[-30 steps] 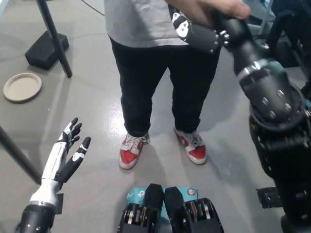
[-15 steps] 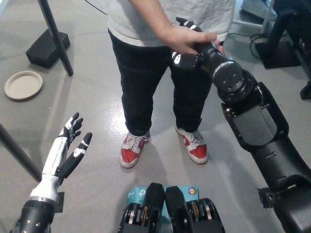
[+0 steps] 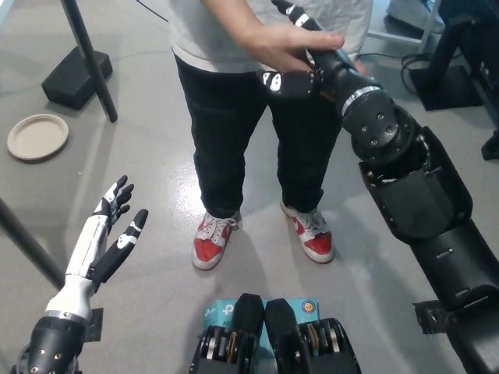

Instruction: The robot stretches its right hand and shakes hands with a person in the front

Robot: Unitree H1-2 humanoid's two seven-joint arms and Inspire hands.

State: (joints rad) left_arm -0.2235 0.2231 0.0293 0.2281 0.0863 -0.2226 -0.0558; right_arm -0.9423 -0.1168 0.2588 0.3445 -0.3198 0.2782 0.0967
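While the person's hand clasps the right robot hand (image 3: 300,66), the left robot hand (image 3: 109,230) rests spread.

One head camera — looking steeply down, close.

1. The right hand (image 3: 300,66) and its arm look like black hard plastic with a slight sheen, with bright metal screw heads and a silvery ring at the wrist.
2. The left hand (image 3: 105,238) is glossy white and black plastic.
3. The person's shirt (image 3: 203,39) is soft grey cloth; the trousers (image 3: 234,132) are matt black cloth.
4. The shoes (image 3: 210,238) look like red and white leather, with laces.
5. The floor (image 3: 140,132) is smooth grey with a faint shine.
6. The round plate (image 3: 37,137) looks like matt beige paper.
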